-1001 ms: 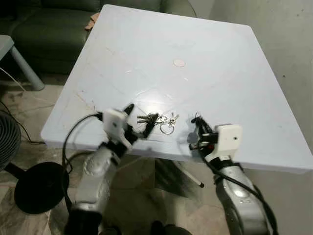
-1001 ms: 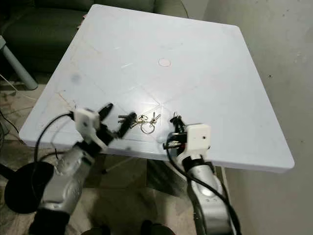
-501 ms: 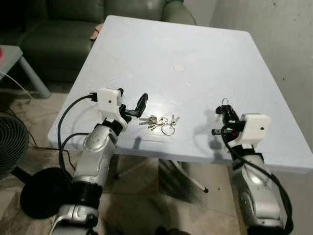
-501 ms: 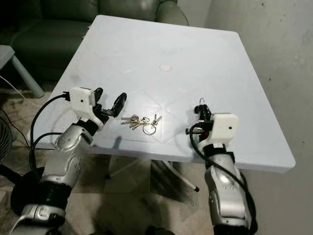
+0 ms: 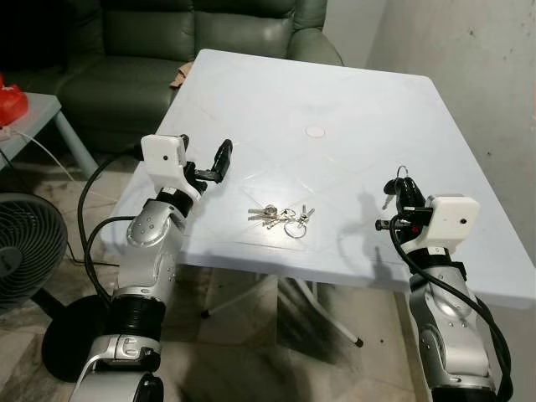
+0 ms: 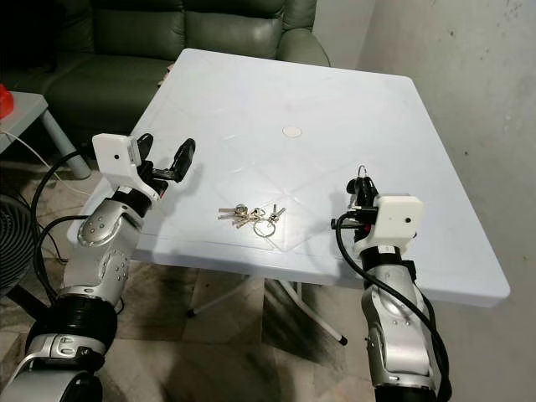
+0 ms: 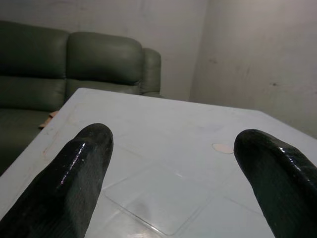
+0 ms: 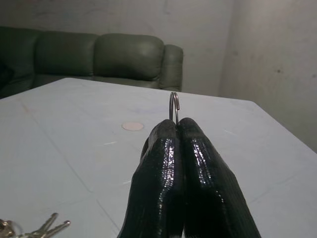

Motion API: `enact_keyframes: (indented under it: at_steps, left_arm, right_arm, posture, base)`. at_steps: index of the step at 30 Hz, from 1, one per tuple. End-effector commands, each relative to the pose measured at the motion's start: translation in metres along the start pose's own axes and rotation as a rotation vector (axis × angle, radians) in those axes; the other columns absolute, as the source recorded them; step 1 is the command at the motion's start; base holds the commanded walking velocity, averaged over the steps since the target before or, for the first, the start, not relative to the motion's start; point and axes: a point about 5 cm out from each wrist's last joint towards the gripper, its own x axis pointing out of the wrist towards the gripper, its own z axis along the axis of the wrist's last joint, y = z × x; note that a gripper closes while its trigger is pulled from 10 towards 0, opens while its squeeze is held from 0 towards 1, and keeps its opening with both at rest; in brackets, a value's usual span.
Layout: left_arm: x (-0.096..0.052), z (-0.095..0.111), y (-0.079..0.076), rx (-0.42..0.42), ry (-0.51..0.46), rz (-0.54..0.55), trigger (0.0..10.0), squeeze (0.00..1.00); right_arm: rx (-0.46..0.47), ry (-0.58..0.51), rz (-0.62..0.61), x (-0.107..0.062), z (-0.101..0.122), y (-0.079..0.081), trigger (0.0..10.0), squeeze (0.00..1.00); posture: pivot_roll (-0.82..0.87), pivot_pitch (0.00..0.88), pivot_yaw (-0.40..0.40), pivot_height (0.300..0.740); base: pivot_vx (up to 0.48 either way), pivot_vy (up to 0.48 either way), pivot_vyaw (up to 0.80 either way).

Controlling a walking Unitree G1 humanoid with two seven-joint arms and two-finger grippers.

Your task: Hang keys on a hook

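Left eye view: keys (image 5: pixel 280 219) lying loose on the tabletop (image 5: pixel 352 100), near its front edge, about midway between the arms. Left gripper (image 5: pixel 203 164) raised over the front left corner, fingers spread wide, holding nothing; a second ago low at the front edge, right beside the keys. Right gripper (image 5: pixel 403 193) near the front right part, fingers pressed together on the thin wire ring of a black-headed key; likewise lifted since then.

Right eye view: same layout, loose keys well apart from both grippers. Sofa (image 6: pixel 193 25) behind the far edge.

Left wrist view: two fingers (image 7: pixel 74 173) far apart, bare tabletop between.

Right wrist view: closed fingers (image 8: pixel 198 168) pinching the ring upright. One key already held; the others ungrasped, hanging not begun.
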Motion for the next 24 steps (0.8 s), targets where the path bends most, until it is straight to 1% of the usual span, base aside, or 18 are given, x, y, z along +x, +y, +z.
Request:
enact_keyframes:
  at_steps: [1,3,5,10,12,15,18,19,24]
  left_arm:
    - [0.0007,-0.0006,-0.0032,-0.009,0.000,-0.024,10.0,0.00]
    - [0.0003,-0.0030,-0.0023,-0.007,0.005,-0.022,10.0,0.00]
    - [0.0007,-0.0043,-0.0007,-0.017,0.014,-0.014,10.0,0.00]
    - [0.0029,-0.0034,0.0006,-0.010,0.014,-0.007,10.0,0.00]
    - [0.0061,-0.0031,0.0015,-0.017,0.021,-0.006,10.0,0.00]
    - [0.0074,-0.0029,0.0031,-0.020,0.023,0.000,10.0,0.00]
    - [0.0079,-0.0029,0.0035,-0.028,0.022,0.005,10.0,0.00]
    - [0.0088,-0.0028,0.0038,-0.051,0.020,0.014,10.0,0.00]
    - [0.0087,-0.0032,0.0035,-0.050,0.020,0.019,10.0,0.00]
  right_arm:
    - [-0.002,-0.006,0.002,-0.0018,0.0006,-0.0012,10.0,0.00]
    - [-0.002,0.010,-0.008,-0.0018,-0.0017,-0.0028,10.0,0.00]
    - [-0.027,0.027,-0.029,-0.0008,-0.0038,-0.0059,10.0,0.00]
    - [-0.021,0.026,-0.033,0.0007,-0.0035,-0.0072,10.0,0.00]
    - [-0.032,0.033,-0.031,0.0049,-0.0032,-0.0069,10.0,0.00]
    - [-0.015,0.042,-0.043,0.0070,-0.0036,-0.0070,10.0,0.00]
    - [-0.004,0.052,-0.044,0.0071,-0.0042,-0.0067,10.0,0.00]
    - [-0.013,0.057,-0.036,0.0071,-0.0048,-0.0059,10.0,0.00]
    - [-0.019,0.058,-0.020,0.0074,-0.0052,-0.0039,10.0,0.00]
  posture:
    - [-0.03,0.033,-0.030,0.740]
    - [-0.03,0.034,-0.032,0.740]
    - [-0.04,0.032,-0.032,0.740]
    - [-0.04,0.033,-0.033,0.740]
    - [-0.04,0.031,-0.032,0.740]
    - [-0.04,0.028,-0.033,0.740]
    - [-0.04,0.028,-0.035,0.740]
    - [-0.04,0.028,-0.035,0.740]
    - [-0.04,0.026,-0.042,0.740]
  base:
    - [0.000,0.000,0.00]
    - [0.000,0.000,0.00]
    - [0.000,0.000,0.00]
    - [0.000,0.000,0.00]
    - [0.000,0.000,-0.73]
    - [0.000,0.000,-0.73]
    - [0.000,0.000,-0.72]
    - [0.000,0.000,-0.72]
    - [0.000,0.000,-0.72]
